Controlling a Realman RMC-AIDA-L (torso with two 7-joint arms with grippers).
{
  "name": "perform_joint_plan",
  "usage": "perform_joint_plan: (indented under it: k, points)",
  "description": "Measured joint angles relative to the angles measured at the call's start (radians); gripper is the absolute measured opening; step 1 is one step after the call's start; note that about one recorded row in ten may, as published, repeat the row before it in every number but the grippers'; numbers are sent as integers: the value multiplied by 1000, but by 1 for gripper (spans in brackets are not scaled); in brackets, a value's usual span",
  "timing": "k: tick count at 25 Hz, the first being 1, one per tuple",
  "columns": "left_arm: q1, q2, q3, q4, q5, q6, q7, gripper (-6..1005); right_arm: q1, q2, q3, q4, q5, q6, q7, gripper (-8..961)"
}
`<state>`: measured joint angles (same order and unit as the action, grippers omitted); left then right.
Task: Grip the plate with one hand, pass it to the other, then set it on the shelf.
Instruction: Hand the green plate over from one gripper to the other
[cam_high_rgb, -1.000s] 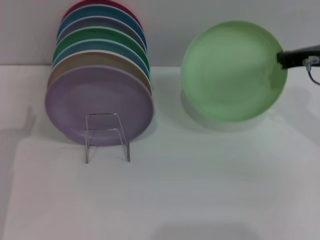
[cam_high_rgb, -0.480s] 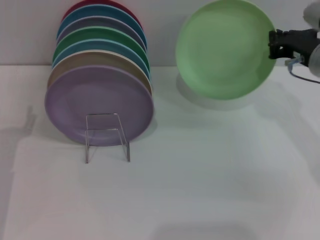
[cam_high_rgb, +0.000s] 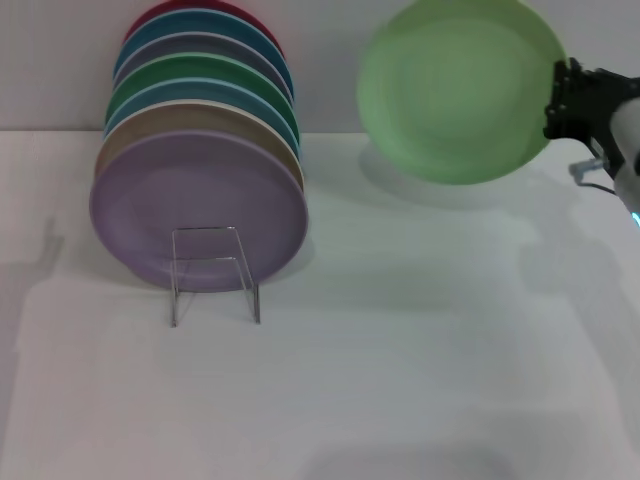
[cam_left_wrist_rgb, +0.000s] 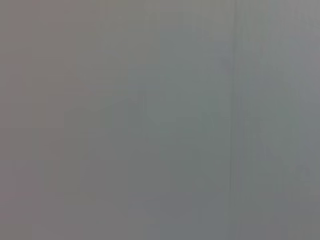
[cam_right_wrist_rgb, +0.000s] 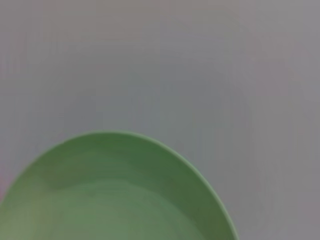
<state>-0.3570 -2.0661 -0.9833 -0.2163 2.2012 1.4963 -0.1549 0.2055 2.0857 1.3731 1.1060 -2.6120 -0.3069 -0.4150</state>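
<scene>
A: What's on the white bench (cam_high_rgb: 400, 360) now?

B: A row of upright plates near the far left corner, lilac plate (cam_high_rgb: 197, 208) in front, with the wire shelf (cam_high_rgb: 214, 272) just before it.

A: And the mint-green plate (cam_high_rgb: 455, 90)?

B: Off the bench, in the air over the far right edge. A second ago it hung lower, near the surface; it has risen and tipped more upright.

A: Who has it?

B: The right hand (cam_high_rgb: 562, 98), clamped on its right rim. The left hand isn't in view, so the handover hasn't started.
</scene>
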Motion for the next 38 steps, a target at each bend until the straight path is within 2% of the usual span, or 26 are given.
perform_joint_plan:
  k: [6, 9, 13, 15, 21, 23, 24, 25, 26, 27, 28, 30, 32, 33, 34, 37, 38]
  points:
    - [17, -3, 8, -5, 5, 19, -12, 859, -3, -2, -92, -178, 0, -316, 75, 20]
    - [46, -6, 28, -5, 7, 61, -64, 859, -9, -4, -140, -244, -1, -468, 110, 20]
    - [88, -8, 111, -13, 8, 114, -80, 859, -54, -4, -201, -282, -1, -631, 137, 20]
    - [92, -8, 122, -14, 8, 120, -79, 859, -87, -4, -238, -283, -2, -688, 137, 20]
    - [138, -8, 228, -34, 8, 186, -72, 859, -167, -3, -337, -275, -5, -779, 130, 19]
    - [165, -8, 285, -82, 8, 197, -72, 859, -199, 1, -407, -283, 5, -814, 129, 19]
    - [165, -8, 285, -82, 8, 197, -72, 859, -199, 1, -407, -283, 5, -814, 129, 19]
    - [177, -9, 330, -106, 8, 210, -70, 859, -205, 4, -464, -294, 42, -845, 116, 19]
    - [177, -9, 330, -106, 8, 210, -70, 859, -205, 4, -503, -298, 77, -865, 103, 19]
    - [179, -9, 350, -109, 7, 215, -70, 859, -205, 4, -503, -298, 77, -865, 103, 19]
    - [180, -9, 407, -111, 8, 225, -69, 859, -202, 4, -585, -300, 169, -901, 60, 19]
    - [180, -9, 434, -111, 8, 227, -67, 859, -199, 3, -665, -302, 247, -940, -3, 19]
    - [172, -10, 515, -110, 8, 222, -59, 859, -196, 2, -767, -306, 333, -1000, -64, 19]
    - [172, -10, 515, -110, 8, 222, -59, 859, -196, 2, -767, -306, 333, -1000, -64, 19]
    - [164, -10, 559, -110, 8, 219, -45, 859, -194, 2, -818, -308, 376, -1033, -78, 19]
    - [162, -10, 575, -111, 8, 219, -36, 859, -192, 2, -840, -309, 399, -1046, -82, 19]
    - [158, -9, 607, -113, 8, 219, -8, 859, -184, 3, -879, -309, 451, -1064, -83, 19]
